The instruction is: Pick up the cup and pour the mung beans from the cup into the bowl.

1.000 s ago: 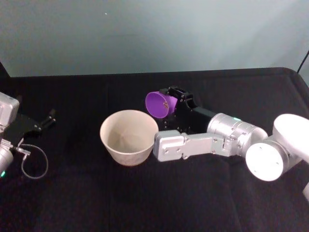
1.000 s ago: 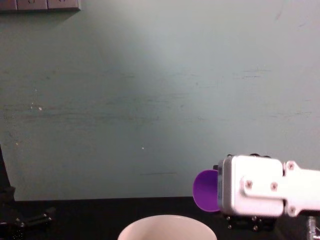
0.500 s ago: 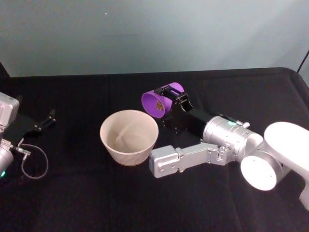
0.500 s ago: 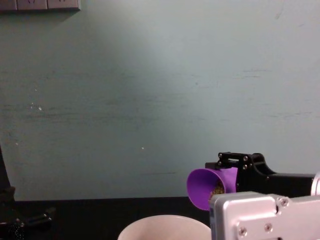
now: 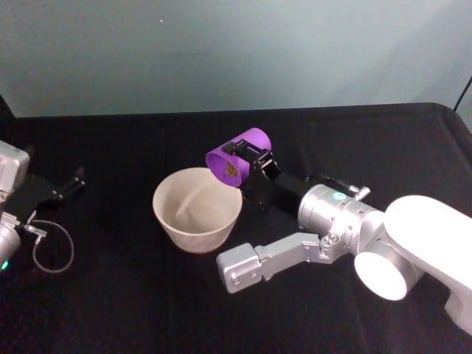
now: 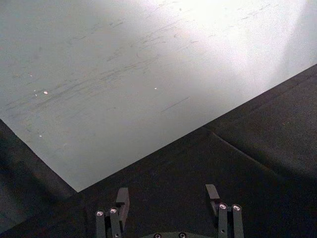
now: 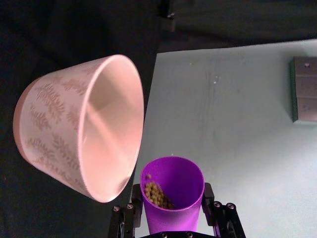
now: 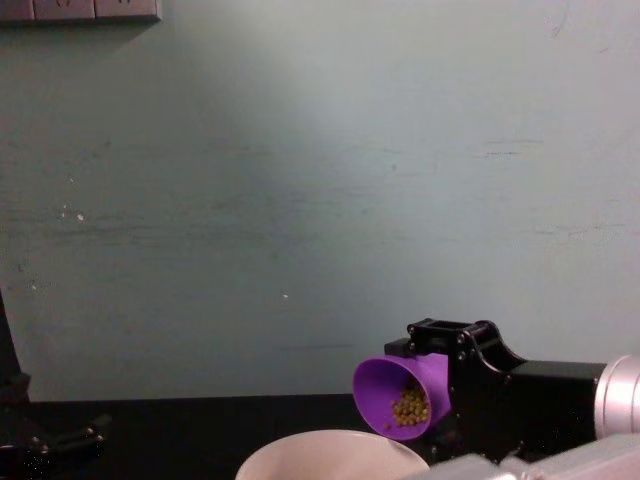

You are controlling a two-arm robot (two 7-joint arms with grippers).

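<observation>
A black cloth covers the table (image 5: 118, 310) in front of a plain pale green wall (image 8: 300, 150), and the bowl (image 5: 193, 237) stands upright near the middle of it with no beans showing inside. The right gripper (image 5: 249, 156) reaches in from the robot's right and has its two black fingers closed on either side of the cup (image 8: 385, 385), gripping the body so the mouth is left free. It holds the cup off the table, tipped well over with the mouth turned toward the bowl, just above and beside the rim on the far right. The tilt has gathered the mung beans (image 7: 157, 194) on the low side of the cup's inner wall, near the lip; none appear to be falling yet, so the pour looks about to start rather than under way. A little more roll, with the lip kept over the bowl's opening, should send them in. The left gripper (image 6: 167, 198) is parked at the table's left edge, fingers spread apart and empty.
</observation>
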